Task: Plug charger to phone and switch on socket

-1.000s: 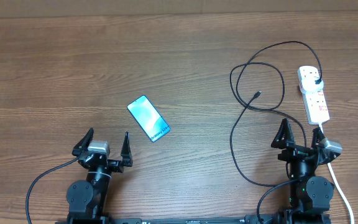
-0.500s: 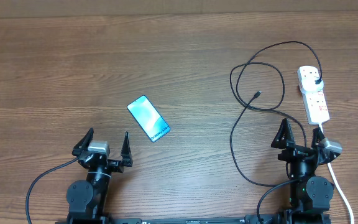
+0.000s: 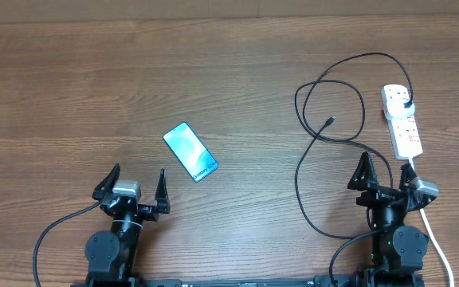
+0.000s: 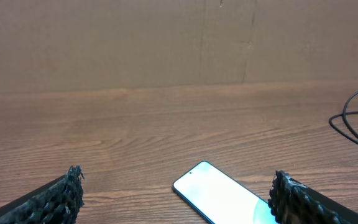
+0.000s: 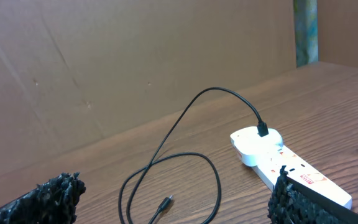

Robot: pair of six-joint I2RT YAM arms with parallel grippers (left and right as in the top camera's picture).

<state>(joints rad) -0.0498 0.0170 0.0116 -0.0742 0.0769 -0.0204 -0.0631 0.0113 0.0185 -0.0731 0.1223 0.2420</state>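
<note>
The phone [image 3: 190,151] lies flat on the table left of centre, light blue screen up; it also shows in the left wrist view [image 4: 222,199] between the fingers. My left gripper [image 3: 137,185] is open and empty just below it. The white socket strip [image 3: 402,121] lies at the right, with the charger's black plug [image 3: 406,104] in its far end. The black charger cable [image 3: 325,88] loops across the table; its connector tip [image 3: 328,121] lies free, and it also shows in the right wrist view [image 5: 166,203]. My right gripper [image 3: 386,175] is open and empty below the socket [image 5: 291,168].
The socket's thick white cord [image 3: 437,239] runs down the right side past the right arm. A cardboard wall [image 4: 179,43] stands at the table's far edge. The cable's long loop [image 3: 300,191] lies left of the right arm.
</note>
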